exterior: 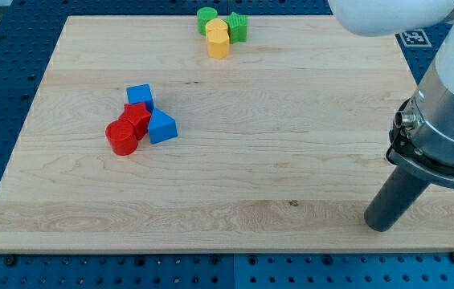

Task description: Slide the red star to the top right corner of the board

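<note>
My tip (385,225) rests on the board (291,144) near its bottom right corner, rod pointing straight down. The arm carries no pincer. The red star (137,117) sits well apart at the view's left, touching two blue blocks.

Blue cube (140,96): I see it at the left cluster's top.
Blue triangle (161,127): cluster's right side.
Red cylinder (120,138): cluster's lower left.
Green blocks (206,18), (238,26): top edge, flanking the yellow block (218,38).
Board (291,120): pale wood.
</note>
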`<action>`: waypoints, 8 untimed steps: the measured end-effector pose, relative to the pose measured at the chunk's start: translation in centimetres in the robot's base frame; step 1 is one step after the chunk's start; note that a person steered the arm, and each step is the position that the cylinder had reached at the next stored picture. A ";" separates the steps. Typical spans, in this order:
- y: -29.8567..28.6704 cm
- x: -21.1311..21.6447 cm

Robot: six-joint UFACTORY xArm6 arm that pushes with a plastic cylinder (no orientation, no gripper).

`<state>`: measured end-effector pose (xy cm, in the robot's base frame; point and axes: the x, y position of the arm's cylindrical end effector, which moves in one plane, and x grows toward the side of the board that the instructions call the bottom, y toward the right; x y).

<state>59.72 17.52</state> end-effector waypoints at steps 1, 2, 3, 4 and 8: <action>-3.2 -0.4; -13.5 -2.5; -20.5 -6.1; -20.6 -6.1; -36.4 -11.2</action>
<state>48.52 -18.91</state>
